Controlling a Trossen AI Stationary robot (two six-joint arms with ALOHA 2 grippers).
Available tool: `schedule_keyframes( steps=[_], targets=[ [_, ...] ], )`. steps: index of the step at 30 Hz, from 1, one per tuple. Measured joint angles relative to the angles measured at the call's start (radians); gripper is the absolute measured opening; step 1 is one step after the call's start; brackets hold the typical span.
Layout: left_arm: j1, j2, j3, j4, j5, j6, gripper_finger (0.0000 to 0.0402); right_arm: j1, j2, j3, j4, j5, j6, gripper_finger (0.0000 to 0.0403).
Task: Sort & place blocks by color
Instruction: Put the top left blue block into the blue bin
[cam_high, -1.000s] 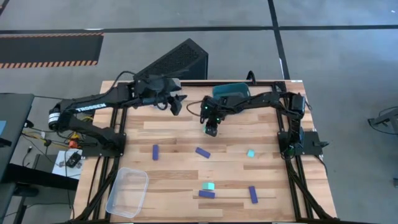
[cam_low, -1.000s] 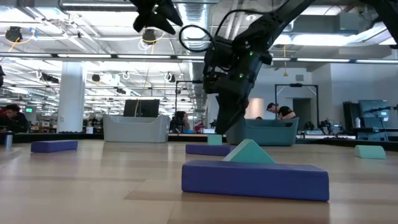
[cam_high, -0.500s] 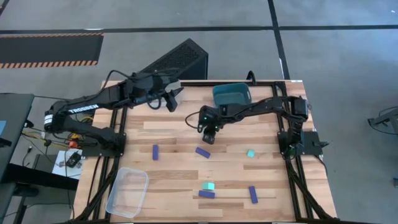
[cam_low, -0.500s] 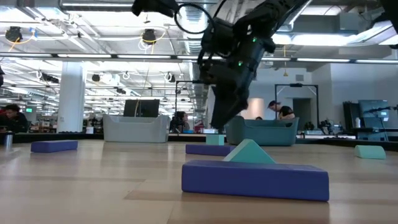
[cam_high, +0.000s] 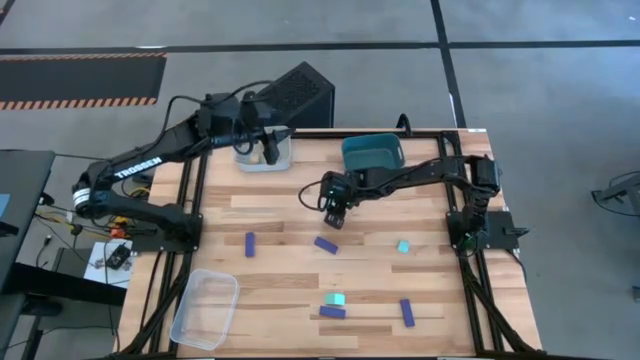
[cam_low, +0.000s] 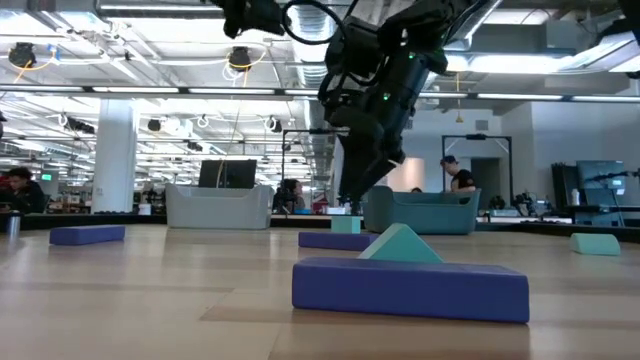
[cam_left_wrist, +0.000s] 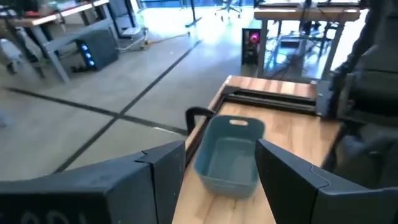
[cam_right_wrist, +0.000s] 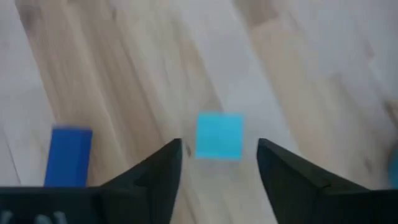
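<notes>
Jaws of the right gripper (cam_high: 333, 219) stand spread and hold nothing; in the right wrist view the two dark fingers (cam_right_wrist: 158, 171) frame a light teal cube (cam_right_wrist: 219, 135) that lies on the bare bench (cam_high: 280, 285) beyond their tips, lined up with the gap between them and touching neither finger. A dark blue bar (cam_right_wrist: 69, 155) lies off to one side of that cube, outside the jaws. From above, the right gripper hangs over the middle of the bench, just beside another dark blue bar (cam_high: 326, 245).

Over the far edge of the bench, the left gripper (cam_high: 268, 150) is above a pale grey bin (cam_high: 282, 158). Its jaws are also spread and empty; in the left wrist view the teal bin (cam_left_wrist: 229, 157) shows through the gap between its fingers (cam_left_wrist: 158, 180), farther off.

Other blocks are scattered on the wood: a blue bar (cam_high: 249, 244) toward the left, a teal cube (cam_high: 403, 246) toward the right, and near the front edge a teal triangular block touching a blue bar (cam_high: 332, 312), with one more blue bar (cam_high: 407, 313) to their right. A clear bin (cam_high: 205, 308) sits at the front left corner.

In the low view the front blue bar (cam_low: 410, 290) fills the foreground with the teal triangular block behind it.
</notes>
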Motion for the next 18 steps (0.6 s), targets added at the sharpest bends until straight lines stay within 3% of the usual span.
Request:
schedule_keyframes(
  steps=[5, 10, 14, 18],
  targets=[
    [0.07, 0.021, 0.0, -0.054, 0.045, 0.019, 0.0185, -0.006, 0.04, -0.001, 0.008, -0.004, 0.022, 0.0288],
    [0.101, 0.038, -0.002, -0.101, 0.036, 0.07, 0.0184, 0.025, 0.132, 0.002, 0.017, -0.014, 0.072, 0.0295],
    [0.12, 0.046, -0.014, -0.138, 0.04, 0.083, 0.0184, 0.036, 0.144, 0.009, 0.004, 0.003, 0.134, 0.0277],
    [0.141, 0.051, -0.013, -0.136, 0.065, 0.148, 0.0184, 0.022, 0.142, 0.023, -0.008, -0.003, 0.138, 0.0223]
  ],
)
